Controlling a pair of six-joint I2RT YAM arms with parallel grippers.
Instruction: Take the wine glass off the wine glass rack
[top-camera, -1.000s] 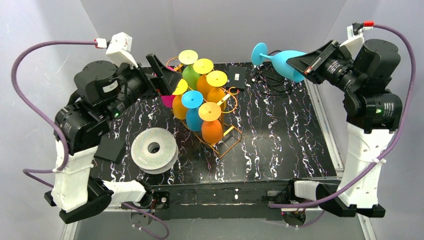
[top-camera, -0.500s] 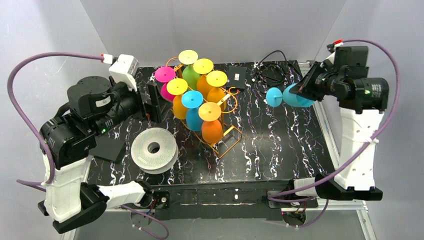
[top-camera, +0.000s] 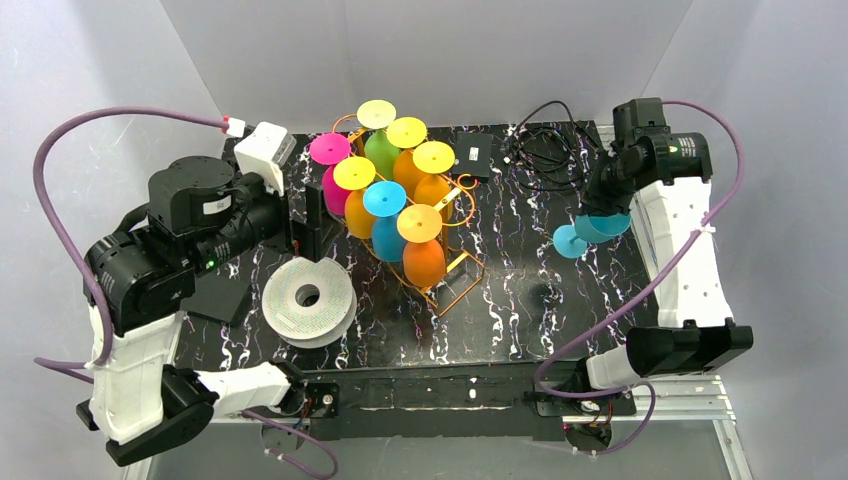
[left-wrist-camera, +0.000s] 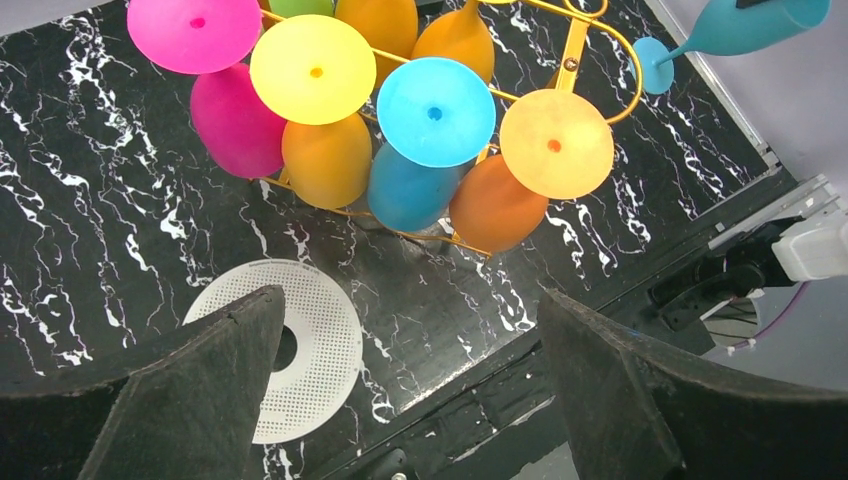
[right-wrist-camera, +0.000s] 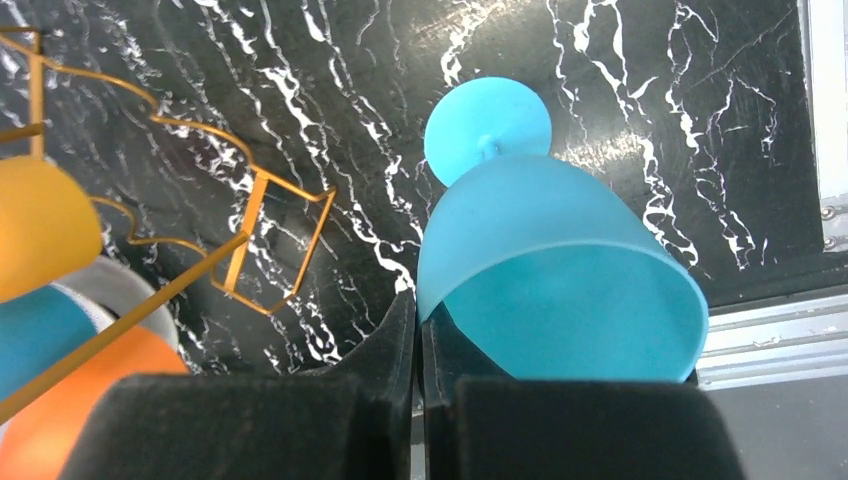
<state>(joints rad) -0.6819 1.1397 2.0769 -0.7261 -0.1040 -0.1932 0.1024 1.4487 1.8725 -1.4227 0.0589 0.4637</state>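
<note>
My right gripper (top-camera: 603, 207) is shut on the rim of a blue wine glass (top-camera: 590, 231), one finger inside the bowl and one outside. The glass (right-wrist-camera: 540, 250) tilts foot-down above the right side of the table, apart from the wine glass rack (top-camera: 455, 280). That rack (left-wrist-camera: 575, 45) is thin orange wire, and several coloured glasses hang on it with their feet up, among them a pink one (top-camera: 330, 148) at the left end. My left gripper (top-camera: 315, 215) stands wide open beside the pink and yellow glasses. Nothing lies between its fingers (left-wrist-camera: 230, 350).
A round white spool (top-camera: 308, 298) lies flat in front of the left gripper. Black cables (top-camera: 535, 140) and a small black box (top-camera: 472, 160) sit at the back. A dark square pad (top-camera: 220, 295) lies near the left arm. A metal rail (top-camera: 650, 250) borders the table's right edge.
The right arm has swung the blue glass from high at the back down to the right side of the table. The left gripper has drawn back off the pink glass.
</note>
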